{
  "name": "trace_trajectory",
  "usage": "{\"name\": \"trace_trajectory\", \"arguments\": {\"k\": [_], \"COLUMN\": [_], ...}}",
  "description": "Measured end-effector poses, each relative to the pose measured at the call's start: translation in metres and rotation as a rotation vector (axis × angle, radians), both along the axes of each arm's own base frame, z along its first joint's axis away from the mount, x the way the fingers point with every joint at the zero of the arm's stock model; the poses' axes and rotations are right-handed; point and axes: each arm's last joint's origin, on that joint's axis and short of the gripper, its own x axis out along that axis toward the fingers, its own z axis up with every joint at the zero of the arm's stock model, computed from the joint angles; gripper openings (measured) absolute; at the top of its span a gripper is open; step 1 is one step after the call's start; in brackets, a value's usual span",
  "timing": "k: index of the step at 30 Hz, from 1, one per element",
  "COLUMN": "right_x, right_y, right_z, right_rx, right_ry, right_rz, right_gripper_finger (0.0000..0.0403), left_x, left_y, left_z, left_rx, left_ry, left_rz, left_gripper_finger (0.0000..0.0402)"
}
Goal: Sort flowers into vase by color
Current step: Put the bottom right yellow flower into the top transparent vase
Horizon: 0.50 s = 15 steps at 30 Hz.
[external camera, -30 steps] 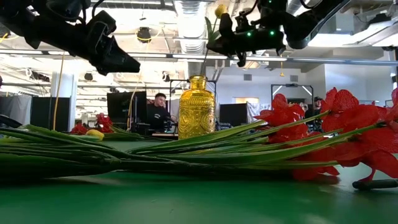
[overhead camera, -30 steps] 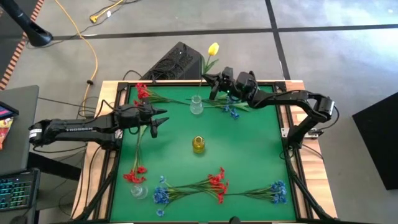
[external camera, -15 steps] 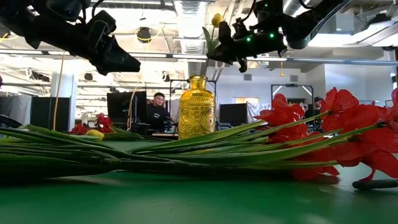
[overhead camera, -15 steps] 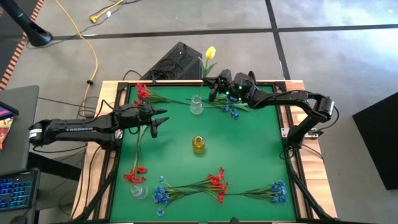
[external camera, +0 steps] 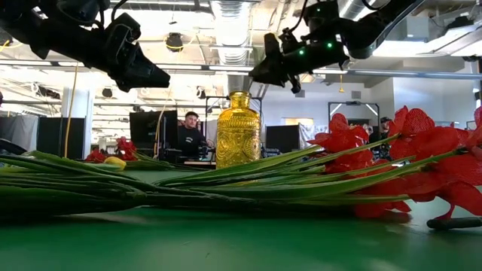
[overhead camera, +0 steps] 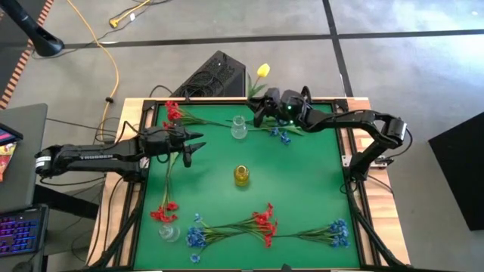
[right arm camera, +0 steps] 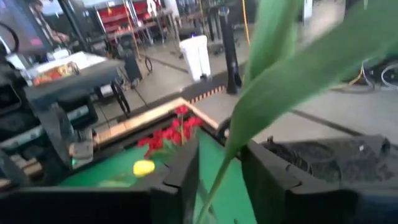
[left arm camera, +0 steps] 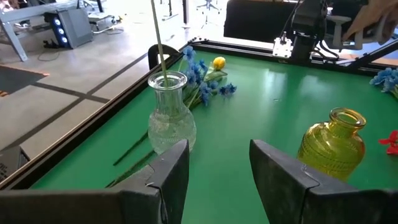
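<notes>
I have the green surface (overhead camera: 318,189) laid out below both arms, with loose sprays of red flowers (overhead camera: 262,221) and blue flowers (overhead camera: 333,233) lying well away from my working gripper, along the near edge. The left gripper (overhead camera: 190,145) waits off to the side, jaws apart with nothing between them, hovering above the surface with the yellow vase (overhead camera: 241,175) out ahead of it.

The right gripper (overhead camera: 261,110) is letting go of the stem of the yellow tulip (overhead camera: 262,71), whose head leans up and outward, past the far edge of the surface. The clear vase (overhead camera: 239,128) stands just beside this gripper, slightly inboard and below it, and a thin stem already rises from its neck in the left wrist view. A few blue blooms (overhead camera: 281,137) lie just behind the gripper on the surface.

I judge the step in hand to be seating the tulip's stem in a vase. To do it well I would keep the stem close to upright, since a tilted head pulls the lower end off line. The stem's tip is already in the clear vase, so I would finish opening the jaws and back the gripper away slowly, without dragging the stem. Whether clear or yellow glass is the right home I cannot tell.
</notes>
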Motion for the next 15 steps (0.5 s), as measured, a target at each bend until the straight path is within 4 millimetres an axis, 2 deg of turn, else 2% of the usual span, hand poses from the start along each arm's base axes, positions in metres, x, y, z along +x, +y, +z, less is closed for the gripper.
{"name": "trace_trajectory", "arguments": {"k": [7, 15], "right_x": [0.001, 0.002], "right_y": [0.001, 0.001], "right_z": [-0.006, 0.015], "right_rx": [0.099, 0.157], "right_ry": [0.158, 0.443], "right_rz": [0.073, 0.104], "right_gripper_finger": [0.0222, 0.0234], "left_x": [-0.001, -0.004], "left_y": [0.0, -0.001], "left_z": [-0.005, -0.012], "left_rx": [-0.038, -0.12], "left_ry": [0.042, 0.089], "left_rz": [0.006, 0.029], "left_gripper_finger": [0.0158, 0.0158]}}
